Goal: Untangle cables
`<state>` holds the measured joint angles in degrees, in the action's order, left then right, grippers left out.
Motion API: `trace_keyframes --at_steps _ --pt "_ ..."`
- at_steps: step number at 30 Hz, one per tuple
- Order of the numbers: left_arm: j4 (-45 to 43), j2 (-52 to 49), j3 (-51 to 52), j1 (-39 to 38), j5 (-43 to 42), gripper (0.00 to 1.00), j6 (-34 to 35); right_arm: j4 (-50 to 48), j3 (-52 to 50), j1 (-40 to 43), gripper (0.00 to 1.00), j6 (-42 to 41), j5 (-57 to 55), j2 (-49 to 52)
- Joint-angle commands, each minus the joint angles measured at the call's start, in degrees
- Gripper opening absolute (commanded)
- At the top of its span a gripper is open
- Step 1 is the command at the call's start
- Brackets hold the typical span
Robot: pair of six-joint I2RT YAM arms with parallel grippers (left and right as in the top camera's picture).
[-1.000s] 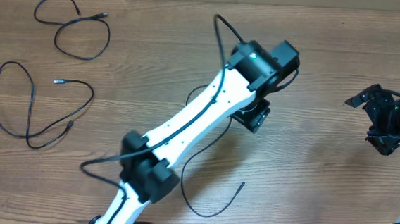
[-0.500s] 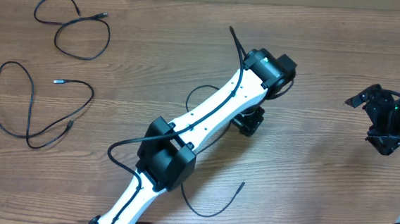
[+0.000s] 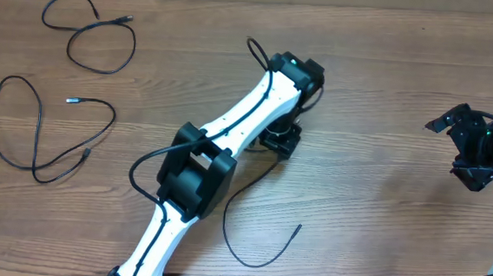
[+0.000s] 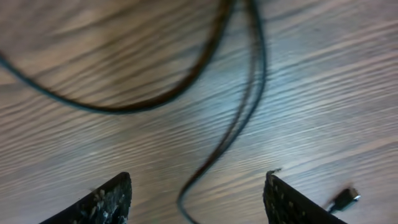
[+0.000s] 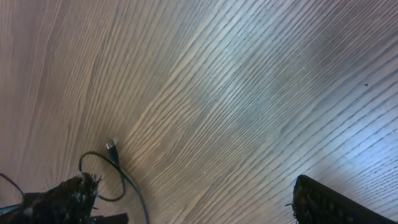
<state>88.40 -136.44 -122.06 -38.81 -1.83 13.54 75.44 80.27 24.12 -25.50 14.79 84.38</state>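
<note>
Left wrist view is showing the left gripper spread, needing centring on the cable at 12 o'clock.

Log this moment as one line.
left pincer open over cable | right pincer open, empty | upper-left cable, lower-left cable separate

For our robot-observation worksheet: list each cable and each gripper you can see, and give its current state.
Top-left cable: loosely looped, lying alone, unheld.
Left cable: one wide loop, lying alone, unheld.
Middle cable: partly hidden under the left arm, unheld.
Left gripper: fingers open over the middle cable.
Right gripper: fingers open, empty.
</note>
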Motion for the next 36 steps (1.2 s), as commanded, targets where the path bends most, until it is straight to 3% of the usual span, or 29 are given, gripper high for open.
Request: trace_keyframes --at_steps 1,9,20,26,31,33,34,35,36 --pt "0.1 -0.6 0.7 -3.3 1.2 0.67 3.9 -0.3 0.9 0.0 1.0 -0.1 -0.2 -0.4" --pt "5.8 3.0 0.8 -7.8 6.5 0.7 5.3 -0.3 0.9 0.0 1.0 -0.1 -0.2 -0.4" --pt "7.7 11.7 7.0 -5.7 6.4 0.73 4.3 -0.3 0.9 0.0 1.0 -0.1 -0.2 -0.4" --pt "-5.3 18.8 21.6 -4.0 2.9 0.79 4.3 -0.3 0.9 0.0 1.0 -0.1 -0.2 -0.4" --pt "-18.7 18.8 28.7 -3.6 -2.2 0.76 4.5 -0.3 0.9 0.0 1.0 -0.1 -0.2 -0.4" --pt "-23.5 18.8 30.6 -4.0 -2.0 0.69 4.5 -0.3 0.9 0.0 1.0 -0.1 -0.2 -0.4" --pt "-25.7 18.8 31.5 -4.2 -1.2 0.56 4.5 -0.3 0.9 0.0 1.0 -0.1 -0.2 -0.4" --pt "-26.7 18.8 32.0 -4.3 -0.5 0.51 4.7 -0.3 0.9 0.0 1.0 -0.1 -0.2 -0.4" --pt "-27.3 18.8 32.4 -4.3 0.1 0.51 4.8 -0.3 0.9 0.0 1.0 -0.1 -0.2 -0.4"
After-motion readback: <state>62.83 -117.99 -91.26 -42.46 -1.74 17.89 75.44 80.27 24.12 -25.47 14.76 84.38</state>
